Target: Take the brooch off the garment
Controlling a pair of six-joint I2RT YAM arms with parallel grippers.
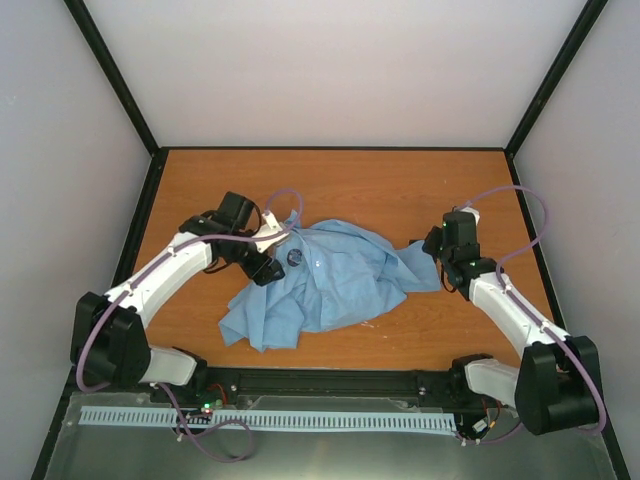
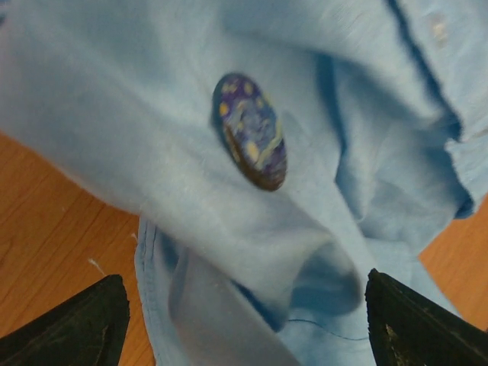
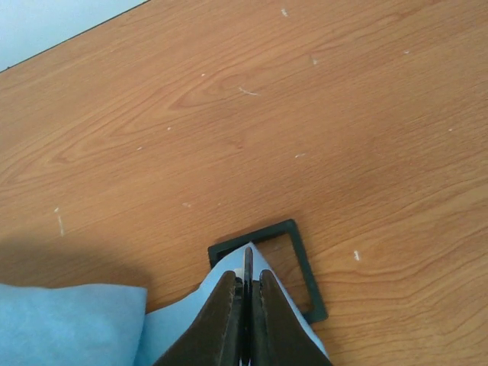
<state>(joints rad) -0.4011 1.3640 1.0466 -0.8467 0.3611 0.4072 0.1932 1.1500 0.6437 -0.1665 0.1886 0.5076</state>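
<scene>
The garment (image 1: 335,280), a light blue shirt, lies crumpled in the middle of the table. The brooch (image 1: 295,257) is pinned near its upper left part. In the left wrist view the brooch (image 2: 250,131) is a dark blue oval with yellow specks, sitting on a fold of the garment (image 2: 152,137). My left gripper (image 1: 267,267) hovers just left of the brooch. Its fingers (image 2: 76,328) stand wide open with only fabric below them. My right gripper (image 1: 433,258) is shut on the garment's right tip (image 3: 175,320), and a thin dark edge shows between its fingers (image 3: 221,320).
A thin black square frame (image 3: 305,267) lies flat on the wooden table (image 3: 229,114) under the right gripper's tips. The table's black rim and grey walls enclose the area. Purple cables loop off both arms.
</scene>
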